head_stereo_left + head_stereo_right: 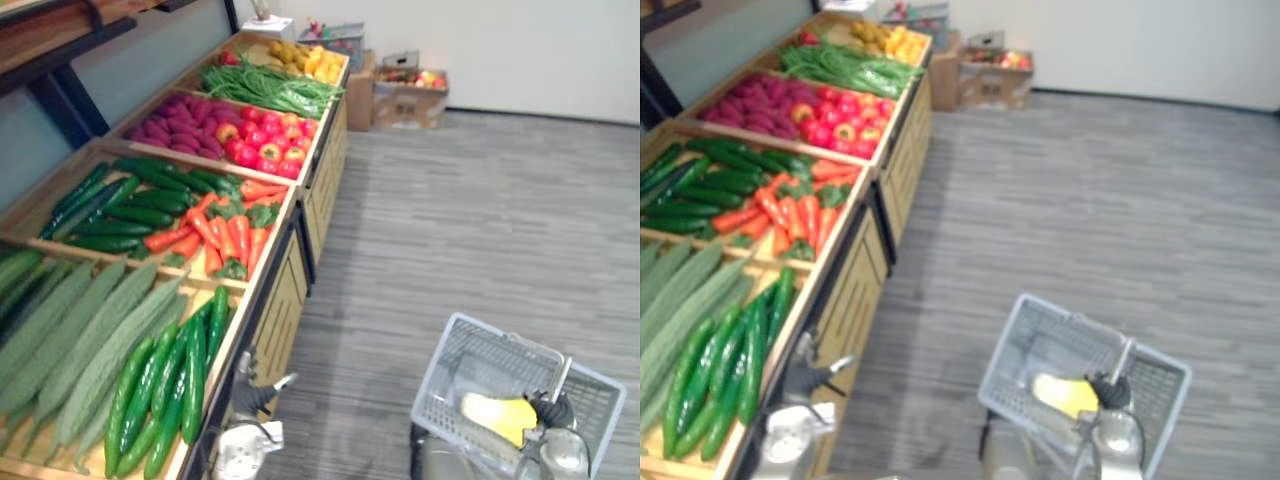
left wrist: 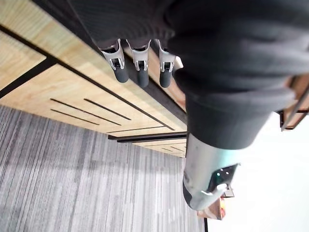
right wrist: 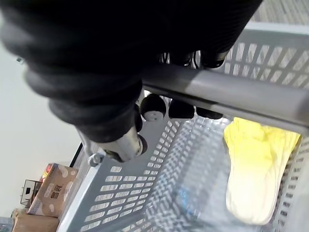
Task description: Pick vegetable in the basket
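Gripping the handle (image 3: 231, 94) of the grey basket (image 1: 450, 380), near right, with right robot hand (image 3: 154, 107) curled round it; yellow vegetable (image 1: 498, 416) lying inside. Left robot hand (image 2: 140, 65) loose, fingers straight, beside the produce stand (image 1: 285, 300). Risk: tilting the basket while reaching left for cucumbers (image 1: 175, 385), spilling the vegetable.

Wooden stand (image 1: 282, 300): cucumbers (image 1: 165, 385), carrots (image 1: 215, 235), round red produce (image 1: 265, 140) in bins.
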